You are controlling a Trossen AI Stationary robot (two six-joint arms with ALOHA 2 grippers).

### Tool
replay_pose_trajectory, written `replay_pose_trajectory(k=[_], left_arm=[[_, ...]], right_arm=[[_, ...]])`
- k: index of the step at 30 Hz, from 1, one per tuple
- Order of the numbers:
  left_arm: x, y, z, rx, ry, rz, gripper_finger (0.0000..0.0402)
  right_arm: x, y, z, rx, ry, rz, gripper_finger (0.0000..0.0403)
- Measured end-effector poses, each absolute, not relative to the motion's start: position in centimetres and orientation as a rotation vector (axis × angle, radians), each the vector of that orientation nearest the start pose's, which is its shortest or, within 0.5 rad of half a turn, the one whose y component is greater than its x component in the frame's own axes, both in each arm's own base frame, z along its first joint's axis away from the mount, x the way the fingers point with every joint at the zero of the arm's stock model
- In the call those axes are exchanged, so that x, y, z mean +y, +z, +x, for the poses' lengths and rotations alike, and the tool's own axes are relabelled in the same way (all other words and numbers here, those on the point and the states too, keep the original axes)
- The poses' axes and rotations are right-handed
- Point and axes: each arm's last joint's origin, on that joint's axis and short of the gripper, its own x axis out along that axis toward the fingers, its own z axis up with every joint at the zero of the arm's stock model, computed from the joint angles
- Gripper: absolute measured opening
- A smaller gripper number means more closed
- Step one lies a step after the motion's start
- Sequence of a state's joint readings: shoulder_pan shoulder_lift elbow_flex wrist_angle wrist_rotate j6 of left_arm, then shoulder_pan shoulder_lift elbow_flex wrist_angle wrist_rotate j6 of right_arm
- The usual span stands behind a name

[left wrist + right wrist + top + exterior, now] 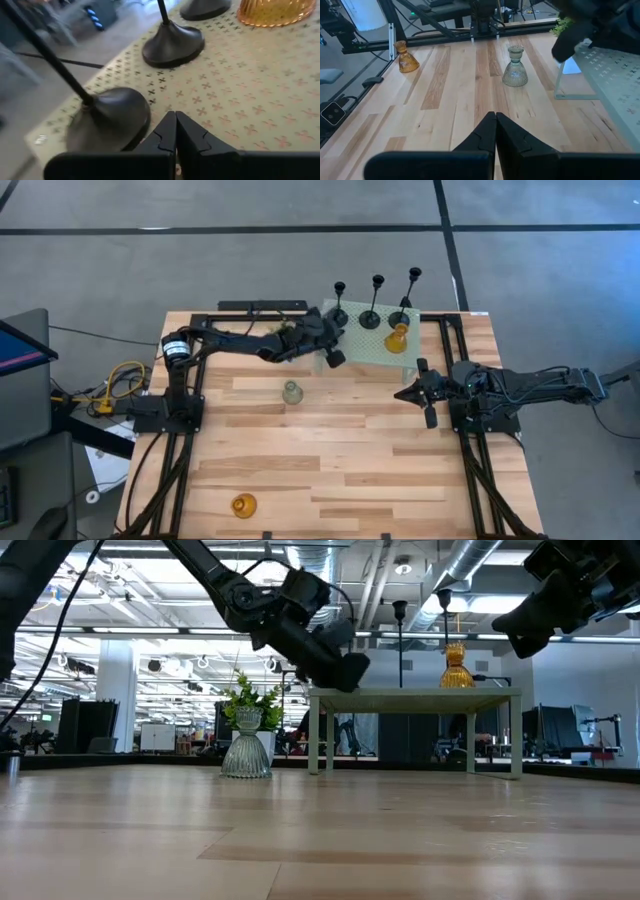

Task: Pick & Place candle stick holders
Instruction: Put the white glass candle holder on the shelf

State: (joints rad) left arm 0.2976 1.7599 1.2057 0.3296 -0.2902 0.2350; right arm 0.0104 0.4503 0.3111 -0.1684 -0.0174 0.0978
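Jaws together on both my grippers, holding nothing: left gripper [333, 356] over the mesh stand [375, 352] carrying four holders; clear holder [291, 391] and amber holder [243, 504] remain on the worktop [350, 460].

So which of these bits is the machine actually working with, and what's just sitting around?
Part of the job:
- three black holders on the mesh stand
- amber holder on the stand
- clear glass holder on the table
- second amber holder near the table's front edge

Just there:
- green mesh stand
- potted plant
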Motion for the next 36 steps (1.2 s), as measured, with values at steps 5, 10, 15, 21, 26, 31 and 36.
replay_pose_trajectory(k=[5,10,15,21,26,31,36], left_arm=[[10.6,27.5,38.1,0.323,0.646,0.352,0.0001],[8.3,30.8,37.0,0.239,0.618,0.407,0.0001],[5.0,34.1,34.5,0.127,0.489,0.434,0.0001],[1.4,35.4,27.9,0.078,0.305,0.433,0.0001],[-1.2,34.0,21.6,0.025,0.187,0.355,0.0002],[-2.8,31.1,17.4,-0.016,0.079,0.258,0.0002],[-3.9,27.4,15.7,0.035,0.100,0.148,0.0002]], right_arm=[[0.2,21.4,12.5,0.313,0.012,0.098,0.0000],[0.2,21.4,12.5,0.313,0.013,0.098,0.0000],[0.2,21.4,12.5,0.313,0.012,0.102,0.0000],[0.2,21.4,12.5,0.311,0.011,0.108,0.0000],[0.2,21.4,12.5,0.309,0.012,0.106,0.0000],[0.2,21.8,12.6,0.271,0.014,0.106,0.0000],[0.3,22.4,13.1,0.208,0.022,0.167,0.0000]])
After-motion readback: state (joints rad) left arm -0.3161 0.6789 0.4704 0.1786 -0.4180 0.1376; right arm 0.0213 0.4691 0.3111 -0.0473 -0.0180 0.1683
